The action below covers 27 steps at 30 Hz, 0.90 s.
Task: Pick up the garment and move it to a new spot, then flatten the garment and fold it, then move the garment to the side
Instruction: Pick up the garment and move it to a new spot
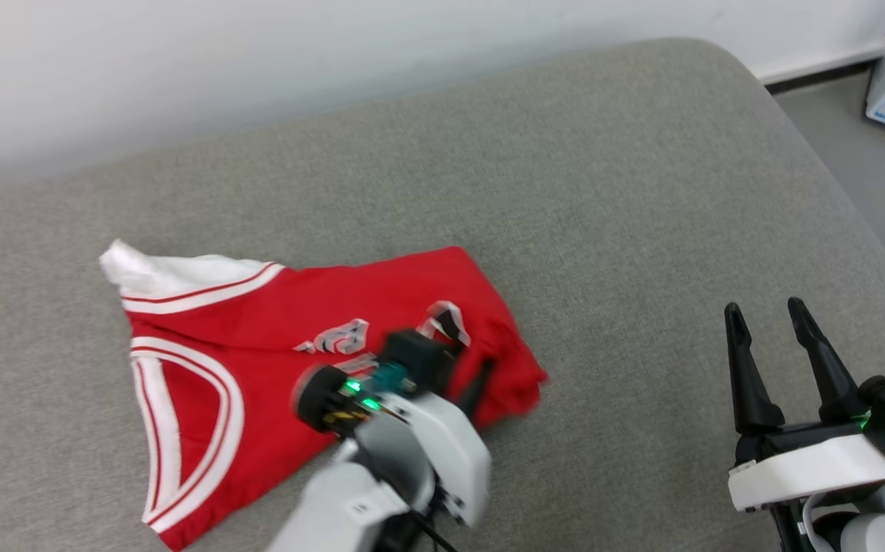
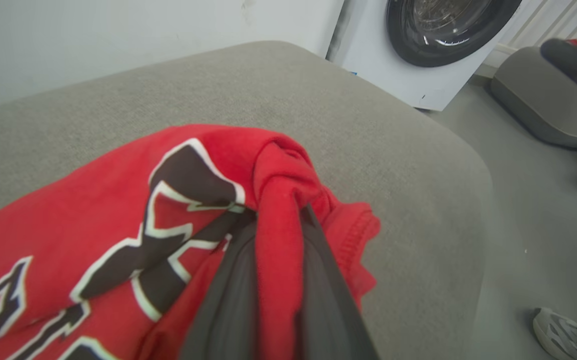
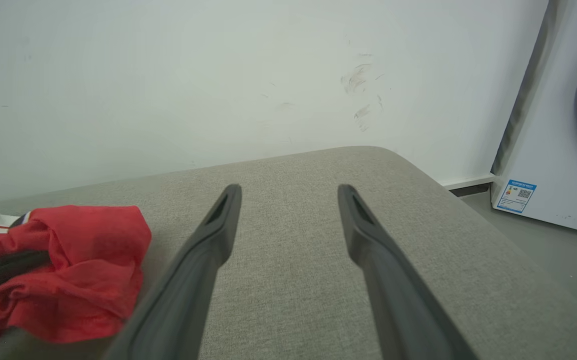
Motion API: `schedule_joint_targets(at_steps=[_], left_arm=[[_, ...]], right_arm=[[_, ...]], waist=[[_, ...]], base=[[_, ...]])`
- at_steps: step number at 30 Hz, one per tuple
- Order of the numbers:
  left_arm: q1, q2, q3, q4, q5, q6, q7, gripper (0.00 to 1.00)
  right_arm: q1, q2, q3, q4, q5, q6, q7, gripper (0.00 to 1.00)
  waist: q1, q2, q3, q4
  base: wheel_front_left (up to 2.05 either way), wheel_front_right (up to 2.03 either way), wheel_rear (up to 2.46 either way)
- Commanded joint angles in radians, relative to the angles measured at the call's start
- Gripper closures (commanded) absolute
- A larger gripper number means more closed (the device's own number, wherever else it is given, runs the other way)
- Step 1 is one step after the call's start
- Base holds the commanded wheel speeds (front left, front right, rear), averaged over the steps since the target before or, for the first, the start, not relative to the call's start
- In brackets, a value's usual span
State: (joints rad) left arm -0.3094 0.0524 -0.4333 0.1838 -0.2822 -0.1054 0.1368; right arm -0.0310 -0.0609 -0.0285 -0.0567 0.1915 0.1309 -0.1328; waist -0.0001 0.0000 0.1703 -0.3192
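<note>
The garment [image 1: 274, 345], a red jersey with white sleeve and striped trim, lies rumpled on the grey cushion [image 1: 565, 192] left of centre. My left gripper [image 1: 481, 379] is shut on a bunched red fold near the garment's right edge. In the left wrist view the red cloth [image 2: 278, 200] runs pinched between the two dark fingers [image 2: 228, 300], beside black white-outlined letters. My right gripper [image 1: 768, 314] stands open over bare cushion at the lower right, well apart from the garment. The right wrist view has the fingers [image 3: 208, 250] spread wide, with the garment [image 3: 68, 265] at the lower left.
The cushion [image 2: 393, 150] rounds off at its right edge, with grey floor [image 2: 543, 225] beyond. A white washing machine [image 2: 418, 50] stands by the wall. A grey bin [image 2: 543, 110] and a shoe [image 2: 563, 335] lie on the floor. A white wall [image 3: 218, 75] runs behind.
</note>
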Motion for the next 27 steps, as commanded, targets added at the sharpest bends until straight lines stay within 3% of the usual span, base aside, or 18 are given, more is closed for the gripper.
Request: schedule_joint_targets(at_steps=[1,4,12,13,14,15,16,22,27], left_arm=[[0.006,-0.001,-0.081,0.022,-0.016,-0.009,0.013,1.0],[0.008,-0.002,-0.206,0.05,-0.049,-0.018,0.026,1.0],[-0.016,-0.002,-0.405,0.124,-0.093,-0.024,0.041,1.0],[-0.022,-0.002,-0.418,0.133,-0.097,-0.024,0.035,0.85],[-0.021,-0.002,-0.426,0.139,-0.113,-0.023,0.03,0.56],[-0.02,-0.002,-0.434,0.147,-0.128,-0.024,0.029,0.07],[-0.031,-0.003,-0.439,0.15,-0.125,-0.023,0.019,0.0],[-0.045,-0.002,-0.435,0.131,-0.153,0.009,-0.115,0.0],[-0.053,-0.001,-0.385,0.125,-0.129,0.072,-0.281,0.0]], right_arm=[[-0.024,0.005,0.002,0.01,0.011,0.0,-0.014,0.0],[-0.038,0.006,0.008,0.023,0.02,0.0,-0.028,0.0],[-0.061,0.006,0.005,0.05,0.022,0.0,-0.044,0.0],[-0.061,0.006,0.004,0.053,0.02,0.0,-0.043,0.0],[-0.06,0.005,0.003,0.054,0.017,0.0,-0.042,0.0],[-0.059,0.005,0.0,0.056,0.016,0.0,-0.041,0.0],[-0.056,0.005,-0.004,0.057,0.011,0.0,-0.04,0.0],[-0.029,0.003,-0.017,0.046,-0.012,0.0,-0.022,0.0],[-0.004,0.001,-0.017,0.03,-0.031,0.0,0.009,0.0]], waist=[[0.0001,0.0,0.043,-0.028],[0.0001,0.0,0.067,-0.036],[0.0001,0.0,0.08,-0.031],[0.0001,0.0,0.075,-0.028],[0.0001,0.0,0.072,-0.025],[0.0001,0.0,0.066,-0.021],[0.0001,0.0,0.056,-0.014],[0.0001,0.0,-0.01,0.027],[0.0001,0.0,-0.062,0.059]], base=[[0.0,0.0,0.0],[0.0,0.0,0.0],[0.0,0.0,0.0],[0.0,0.0,0.0],[0.0,0.0,0.0],[0.0,0.0,0.0],[0.0,0.0,0.0],[0.0,0.0,0.0],[0.0,0.0,0.0]])
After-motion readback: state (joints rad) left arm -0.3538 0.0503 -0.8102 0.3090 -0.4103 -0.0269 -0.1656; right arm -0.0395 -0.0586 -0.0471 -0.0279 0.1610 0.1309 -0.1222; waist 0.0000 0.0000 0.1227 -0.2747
